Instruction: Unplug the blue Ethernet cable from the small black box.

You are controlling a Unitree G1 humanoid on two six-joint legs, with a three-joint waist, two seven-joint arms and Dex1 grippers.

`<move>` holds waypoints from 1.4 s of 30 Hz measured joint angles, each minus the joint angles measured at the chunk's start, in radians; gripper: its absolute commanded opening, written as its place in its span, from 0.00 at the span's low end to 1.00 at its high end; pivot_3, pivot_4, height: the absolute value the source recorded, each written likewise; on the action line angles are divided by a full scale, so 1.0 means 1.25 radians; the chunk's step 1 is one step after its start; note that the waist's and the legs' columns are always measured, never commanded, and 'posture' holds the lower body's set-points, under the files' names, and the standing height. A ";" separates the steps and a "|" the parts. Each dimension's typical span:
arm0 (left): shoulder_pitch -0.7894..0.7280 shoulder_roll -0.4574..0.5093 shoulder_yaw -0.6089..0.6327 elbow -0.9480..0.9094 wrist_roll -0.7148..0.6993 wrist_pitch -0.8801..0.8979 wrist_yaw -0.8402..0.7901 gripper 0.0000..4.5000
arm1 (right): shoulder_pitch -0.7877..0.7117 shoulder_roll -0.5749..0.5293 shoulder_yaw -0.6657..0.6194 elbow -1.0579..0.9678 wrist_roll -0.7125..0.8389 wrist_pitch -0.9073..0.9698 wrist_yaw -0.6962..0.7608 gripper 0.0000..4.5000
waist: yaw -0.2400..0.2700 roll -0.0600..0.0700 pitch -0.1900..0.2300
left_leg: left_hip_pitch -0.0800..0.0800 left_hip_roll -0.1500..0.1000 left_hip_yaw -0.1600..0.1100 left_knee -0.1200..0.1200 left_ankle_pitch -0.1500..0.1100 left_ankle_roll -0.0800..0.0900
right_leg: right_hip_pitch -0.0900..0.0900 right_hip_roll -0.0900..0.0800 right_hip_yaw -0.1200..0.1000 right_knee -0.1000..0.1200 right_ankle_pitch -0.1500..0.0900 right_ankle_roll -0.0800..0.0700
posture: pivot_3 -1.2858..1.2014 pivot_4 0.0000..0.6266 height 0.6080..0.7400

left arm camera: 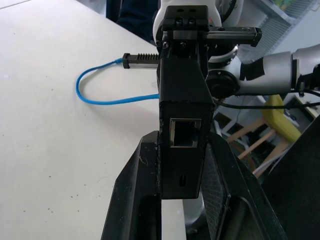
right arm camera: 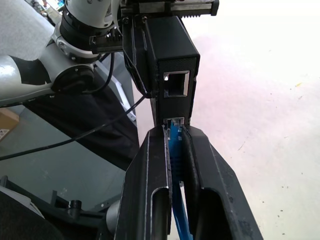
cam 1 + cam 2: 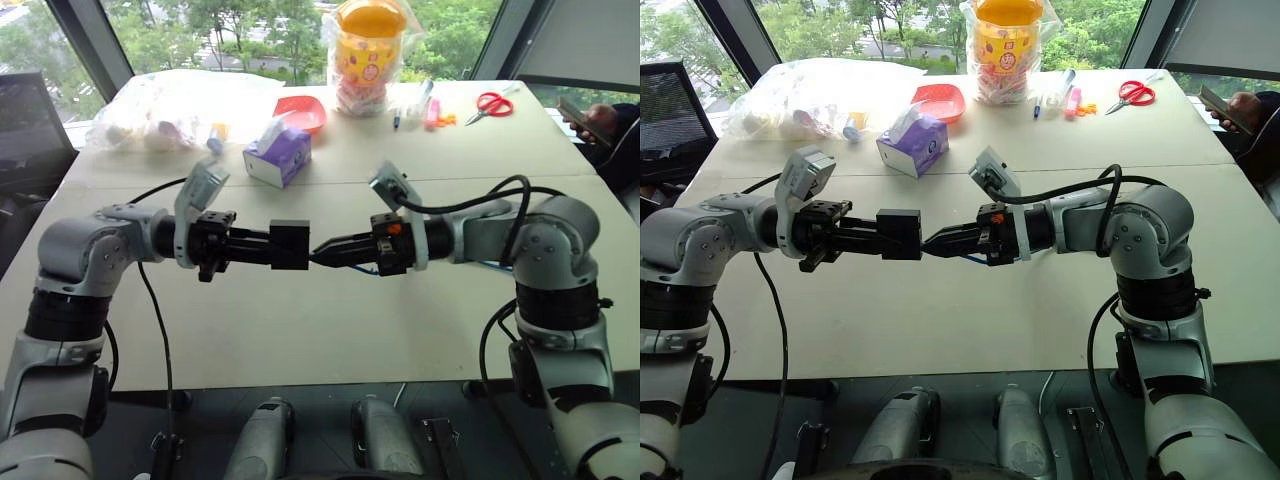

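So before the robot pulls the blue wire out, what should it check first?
1. Left gripper holds the small black box tight: ok.
2. Right gripper is shut on the blue Ethernet cable near its plug: ok.
3. Plug still sits in the box's port: ok, not yet out.
4. Plug's release clip is pressed down: cannot tell.
5. Cable behind the grip hangs slack in a loop over the table: ok.
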 measured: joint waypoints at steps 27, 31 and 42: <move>0.014 0.014 -0.001 -0.004 0.057 -0.080 0.014 0.10 | 0.071 -0.165 0.156 0.199 -0.360 -0.428 0.113 0.00 | 0.000 -0.003 0.002 | 0.001 0.000 0.001 0.000 0.000 0.000 | 0.000 0.000 0.001 -0.001 0.000 0.000 | 0.52 0.24 1.00; 0.060 -0.065 -0.077 0.046 0.238 -0.324 0.107 0.10 | 0.029 -0.084 0.150 0.341 -0.501 -0.559 -0.053 0.00 | 0.006 -0.003 0.002 | 0.001 0.000 0.002 0.000 0.001 -0.001 | 0.000 0.000 0.002 -0.001 0.000 0.000 | 0.52 0.24 1.00; 0.010 -0.324 -0.116 0.405 0.477 -0.770 0.349 0.10 | 0.029 -0.003 0.069 0.521 -0.664 -0.638 -0.295 0.61 | 0.008 -0.004 0.002 | -0.003 -0.001 0.003 0.000 0.001 -0.001 | -0.004 -0.001 0.002 0.000 0.000 0.000 | 0.52 0.24 1.00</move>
